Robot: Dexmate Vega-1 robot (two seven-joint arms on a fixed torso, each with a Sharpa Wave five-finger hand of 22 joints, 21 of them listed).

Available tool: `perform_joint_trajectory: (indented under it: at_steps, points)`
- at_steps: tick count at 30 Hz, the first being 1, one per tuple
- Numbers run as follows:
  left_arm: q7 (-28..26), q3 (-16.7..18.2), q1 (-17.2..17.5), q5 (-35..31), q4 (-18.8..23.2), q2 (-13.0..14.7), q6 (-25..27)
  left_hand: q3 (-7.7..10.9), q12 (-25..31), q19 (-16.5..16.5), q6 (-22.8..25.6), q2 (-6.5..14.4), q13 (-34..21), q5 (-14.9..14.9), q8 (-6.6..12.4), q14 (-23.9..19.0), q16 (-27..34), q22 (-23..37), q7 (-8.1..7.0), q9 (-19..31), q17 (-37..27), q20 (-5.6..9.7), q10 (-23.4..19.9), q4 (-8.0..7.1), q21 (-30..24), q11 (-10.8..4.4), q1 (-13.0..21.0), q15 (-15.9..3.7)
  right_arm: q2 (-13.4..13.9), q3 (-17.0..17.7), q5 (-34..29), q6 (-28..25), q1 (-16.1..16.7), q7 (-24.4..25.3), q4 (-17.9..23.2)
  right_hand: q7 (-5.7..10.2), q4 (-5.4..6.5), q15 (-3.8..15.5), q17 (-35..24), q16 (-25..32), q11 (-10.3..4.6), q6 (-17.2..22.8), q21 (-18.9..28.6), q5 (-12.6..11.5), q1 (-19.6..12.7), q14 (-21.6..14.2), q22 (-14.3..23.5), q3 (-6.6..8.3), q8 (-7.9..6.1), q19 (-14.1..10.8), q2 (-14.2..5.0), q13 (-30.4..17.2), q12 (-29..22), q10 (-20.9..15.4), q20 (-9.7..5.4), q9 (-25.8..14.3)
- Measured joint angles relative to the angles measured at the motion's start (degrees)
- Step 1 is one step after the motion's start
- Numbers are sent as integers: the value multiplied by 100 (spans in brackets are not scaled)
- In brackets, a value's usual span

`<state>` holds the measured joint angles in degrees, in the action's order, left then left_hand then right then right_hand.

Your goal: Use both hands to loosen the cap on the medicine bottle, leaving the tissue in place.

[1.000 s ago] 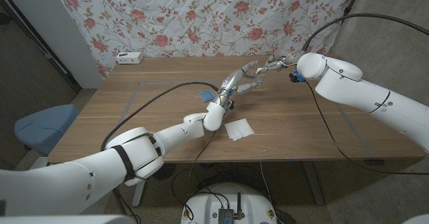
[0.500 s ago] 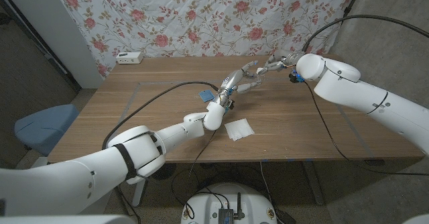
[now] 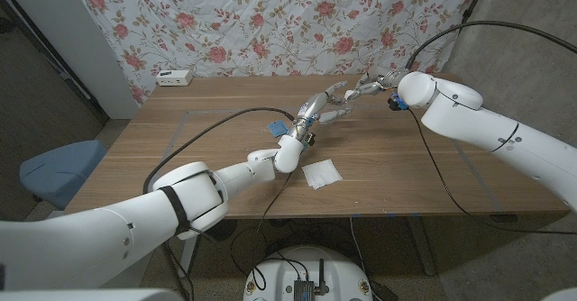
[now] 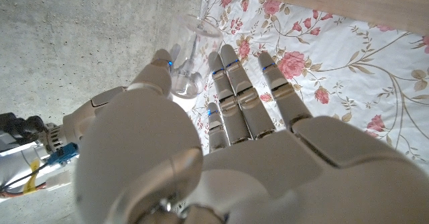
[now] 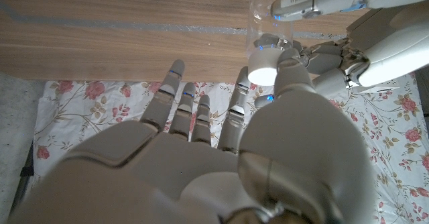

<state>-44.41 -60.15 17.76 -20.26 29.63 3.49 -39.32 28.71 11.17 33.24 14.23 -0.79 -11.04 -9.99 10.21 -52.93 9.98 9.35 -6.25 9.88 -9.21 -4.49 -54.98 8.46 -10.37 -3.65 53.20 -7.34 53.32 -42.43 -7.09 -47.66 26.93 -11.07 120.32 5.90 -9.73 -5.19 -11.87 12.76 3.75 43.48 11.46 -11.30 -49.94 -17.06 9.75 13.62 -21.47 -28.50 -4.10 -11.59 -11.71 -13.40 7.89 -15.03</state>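
Up at the far middle of the wooden table (image 3: 180, 157), both hands meet around the medicine bottle (image 5: 268, 9), a clear bottle held in the air between them. The left hand (image 3: 323, 108) grips the clear body, its fingers (image 5: 315, 3) wrapped along the side as the right wrist view shows. The right hand (image 3: 368, 88) comes in from the opposite side, and its thumb and a fingertip pinch the white cap (image 5: 263, 66). The bottle's long axis seems to run roughly from one hand toward the other, cap end facing the right hand, so the coming twist should turn about that line. Both hands are equally close, each already touching its own end; the right one must do the turning while the left one braces. Whether the cap has begun to give cannot be told. The tissue (image 3: 322, 173) lies flat on the table nearer the robot, well apart from both hands, beside the left forearm.
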Motion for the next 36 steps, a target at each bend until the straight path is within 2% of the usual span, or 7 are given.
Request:
perform_joint_trajectory:
  at_steps: [13, 23, 27, 30, 32, 36]
  points:
    - [-14, -161, -129, 154, -267, -80, -92, -2, 28, -32, 20, 0, -4, 4, 0, 0, 0, 0, -20, 0, 0, 32, 0, -1, 0, 0, 0, 0, -49, -18, -2, 52, -65, -113, -94, 255, 23, 50, 1, 0, -60, -254, 0, 1, -145, 50, 0, 70, 120, 0, -98, 0, 25, 61, 0, 48]
    - [-35, -218, -147, 194, -282, -66, -99, -15, 28, -31, 20, 0, -3, 7, 0, -6, 0, 0, -20, 0, 0, 31, 0, 0, 0, 0, 0, -6, -58, -32, 31, 78, -117, -243, -142, 581, 19, 109, -27, 0, -119, -418, 0, 9, -272, 154, 0, 113, 246, -26, -194, 0, 50, 166, 181, 89]
    - [-35, -222, -144, 194, -215, -34, -99, -15, 28, -31, 20, 0, -3, 10, 0, -33, 0, 0, -20, 0, 1, 31, 0, 1, 0, 0, 0, -13, -58, -32, 58, 84, -117, -289, -142, 629, 25, 89, -27, -18, -128, -465, 0, 10, -313, 196, 0, 152, 286, -16, -202, 0, 71, 198, 202, 95]
    - [-47, -221, -110, 190, -127, 4, -86, -16, 28, -31, 20, 1, -3, 10, 0, -42, 0, 0, -20, 0, 1, 31, 0, 1, 0, 0, -1, -3, -31, -32, 90, 84, -141, -339, -144, 663, 19, 76, -27, -27, -126, -500, 0, 10, -358, 208, 0, 159, 311, -38, -221, 0, 72, 275, 293, 100]
    - [-48, -212, -90, 180, -77, 24, -68, -15, 27, -31, 20, 1, -2, 11, 0, -42, 0, 0, -20, 0, 1, 31, 0, 0, 0, 0, -1, -3, -18, -32, 111, 84, -144, -368, -137, 684, 1, 79, -26, -27, -142, -521, 0, 10, -401, 246, 0, 177, 352, -47, -249, 0, 72, 292, 302, 120]
    - [-50, -183, -42, 150, 42, 68, -20, -13, 26, -31, 20, 2, -1, 12, 0, -42, 0, 0, -20, 0, 1, 31, 0, -2, 0, 0, -2, -2, 17, -28, 154, 85, -155, -437, -113, 693, 15, 70, -26, -27, -243, -530, 0, 27, -454, 299, 0, 206, 386, -17, -301, 0, 72, 393, 332, 121]
